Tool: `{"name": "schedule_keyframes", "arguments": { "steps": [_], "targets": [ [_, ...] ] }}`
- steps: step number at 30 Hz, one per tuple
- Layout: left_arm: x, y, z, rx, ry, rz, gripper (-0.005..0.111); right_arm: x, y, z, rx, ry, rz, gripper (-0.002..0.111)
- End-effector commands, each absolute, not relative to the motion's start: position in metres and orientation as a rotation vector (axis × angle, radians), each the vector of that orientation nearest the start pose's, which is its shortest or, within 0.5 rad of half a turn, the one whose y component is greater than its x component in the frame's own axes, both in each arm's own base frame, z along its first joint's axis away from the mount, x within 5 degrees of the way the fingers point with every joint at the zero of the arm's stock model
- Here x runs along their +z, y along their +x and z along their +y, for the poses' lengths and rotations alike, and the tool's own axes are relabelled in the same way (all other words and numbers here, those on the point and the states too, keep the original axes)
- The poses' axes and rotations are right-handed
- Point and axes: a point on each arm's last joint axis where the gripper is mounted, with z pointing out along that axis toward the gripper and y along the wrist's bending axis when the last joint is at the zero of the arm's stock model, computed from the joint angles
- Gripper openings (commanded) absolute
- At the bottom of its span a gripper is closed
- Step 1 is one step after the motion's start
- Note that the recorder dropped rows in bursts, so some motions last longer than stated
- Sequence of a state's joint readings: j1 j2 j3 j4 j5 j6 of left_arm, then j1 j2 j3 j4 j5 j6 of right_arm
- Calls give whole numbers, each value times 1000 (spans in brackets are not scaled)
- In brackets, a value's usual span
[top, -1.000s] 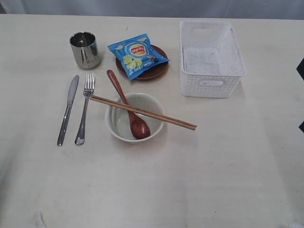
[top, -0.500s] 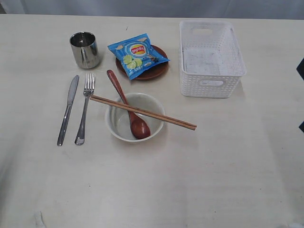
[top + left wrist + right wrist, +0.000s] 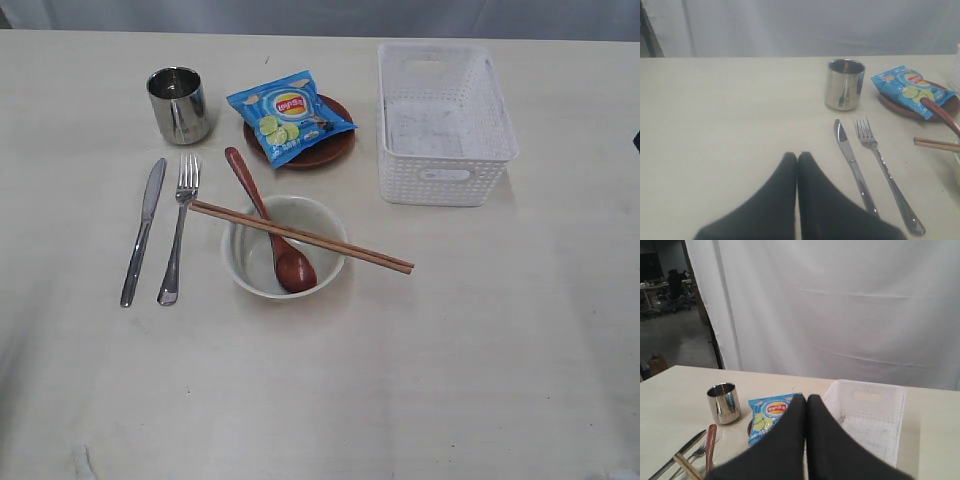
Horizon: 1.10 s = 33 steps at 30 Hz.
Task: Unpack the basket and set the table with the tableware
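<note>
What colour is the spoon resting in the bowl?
Dark reddish-brown wood; the spoon shows best in the exterior view, lying in the off-white bowl.

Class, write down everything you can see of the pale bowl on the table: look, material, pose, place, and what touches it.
The bowl is round, pale off-white and smooth, perhaps ceramic. It stands upright on the table, right of the fork and nearer the camera than the brown plate in the exterior view. A dark reddish wooden spoon rests inside, head at the bottom, handle leaning over the far rim. Wooden chopsticks lie across the rim, both ends jutting out.
</note>
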<state>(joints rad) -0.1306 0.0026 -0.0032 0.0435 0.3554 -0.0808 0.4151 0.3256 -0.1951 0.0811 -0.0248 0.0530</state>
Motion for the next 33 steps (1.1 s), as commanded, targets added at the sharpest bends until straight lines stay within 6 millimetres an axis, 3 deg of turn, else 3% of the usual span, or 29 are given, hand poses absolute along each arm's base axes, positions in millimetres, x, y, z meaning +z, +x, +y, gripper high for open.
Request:
{"name": "schedule_keyframes", "arguments": {
  "steps": [1, 8, 20, 33],
  "targets": [
    [182, 53, -5, -101, 71, 1828, 0, 266, 70, 30, 438, -204, 1507, 0],
    [182, 53, -5, -101, 71, 1828, 0, 270, 60, 21, 269, -248, 1423, 0],
    [182, 53, -5, -101, 71, 1828, 0, 247, 56, 9, 73, -190, 1629, 0],
    [182, 53, -5, -101, 71, 1828, 0, 191, 55, 9, 109, -150, 1724, 0]
  ]
}}
